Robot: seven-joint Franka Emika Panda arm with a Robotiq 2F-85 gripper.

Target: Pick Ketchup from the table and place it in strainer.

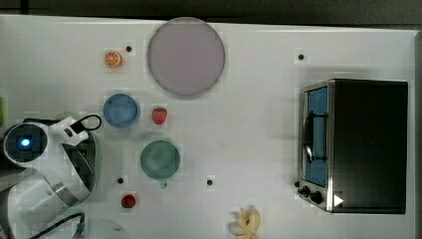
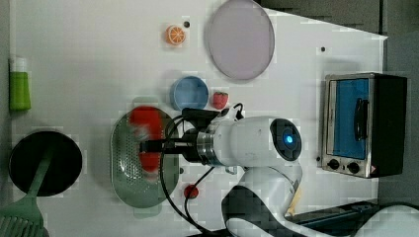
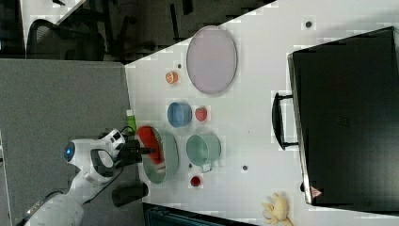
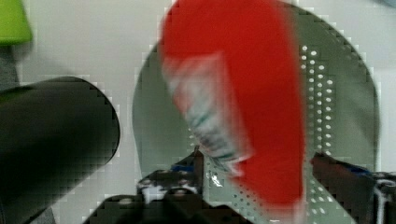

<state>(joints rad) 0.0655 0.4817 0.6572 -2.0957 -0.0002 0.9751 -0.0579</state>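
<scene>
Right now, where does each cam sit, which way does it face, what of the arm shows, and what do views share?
Top view: overhead, straight down on the table; arm at its left.
Left view: high, down on strainer and Ketchup; arm, gripper.
Right view: high, farther off, oven in front; arm at its left.
Wrist view: close, along the fingers to Ketchup.
Shared: blue bowl in all three off-arm views.

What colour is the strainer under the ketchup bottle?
Pale green strainer, with a perforated bottom; clearest in the left view.
</scene>
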